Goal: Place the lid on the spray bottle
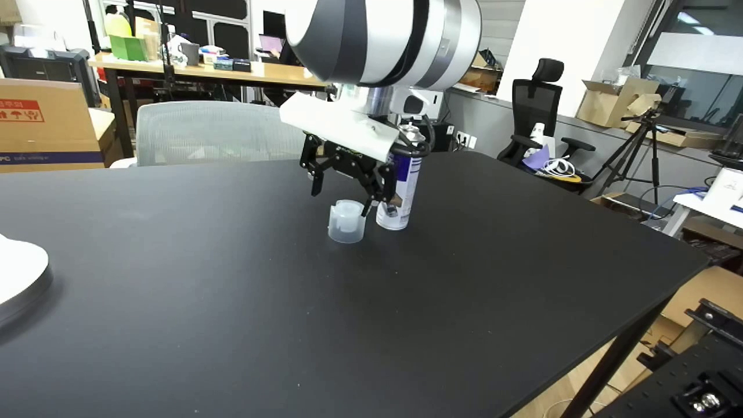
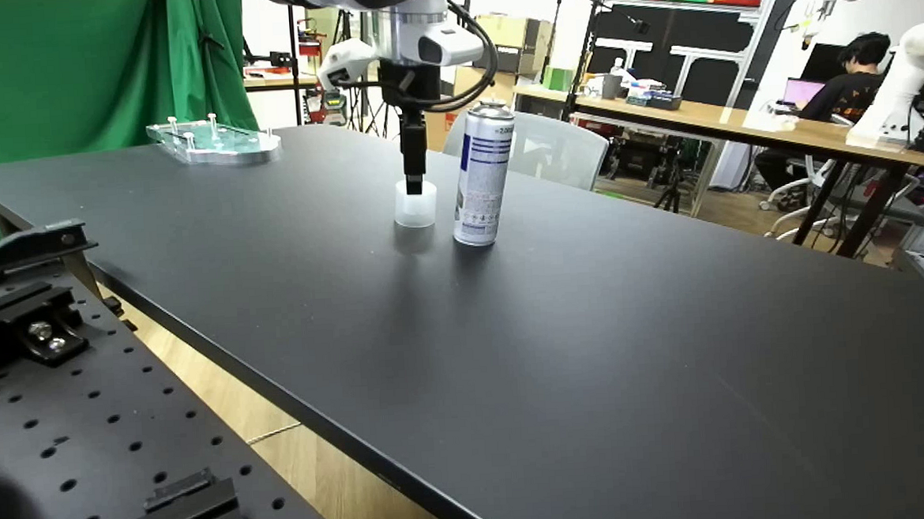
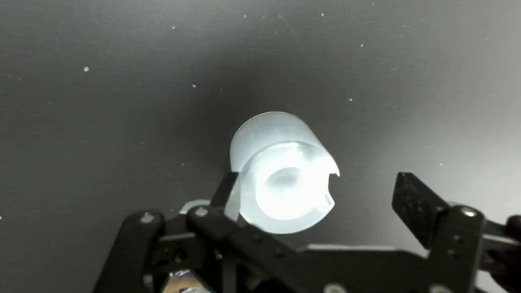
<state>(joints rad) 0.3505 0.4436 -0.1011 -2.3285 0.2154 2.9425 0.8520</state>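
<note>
1. Tool (image 3: 317, 175) low over the black tabletop (image 1: 232, 325), its two fingers (image 3: 419, 207) spread wide apart.
2. One fingertip sits right at the rim of the lid (image 3: 283, 179); whether it touches the plastic, I cannot tell. In an exterior view that fingertip shows between the lid and the spray bottle (image 2: 483, 179). The opposite finger stands well clear of the lid.
3. The lid, small, whitish and translucent, stands on the tabletop below the tool, its notched rim facing up and a smaller ring showing inside.
4. The spray bottle stands upright on the same tabletop, just beside the lid and apart from it. It is white with blue print and a silver top; in an exterior view a black cable (image 1: 411, 152) crosses its upper part.
5. The black, white and grey arm (image 1: 383, 40) reaches in from the top edge of both exterior views.
6. Also on the tabletop: a clear board (image 2: 234, 141) with upright pegs, towards one end, and a rounded white object (image 1: 20, 273), cut off by the frame.
7. Beyond it: a pale mesh-backed chair (image 1: 215, 133) just behind the edge, a cardboard box (image 1: 52, 125), a black office chair (image 1: 537, 104), a green curtain (image 2: 66, 90) and a seated person (image 2: 860, 84) in dark clothes.
</note>
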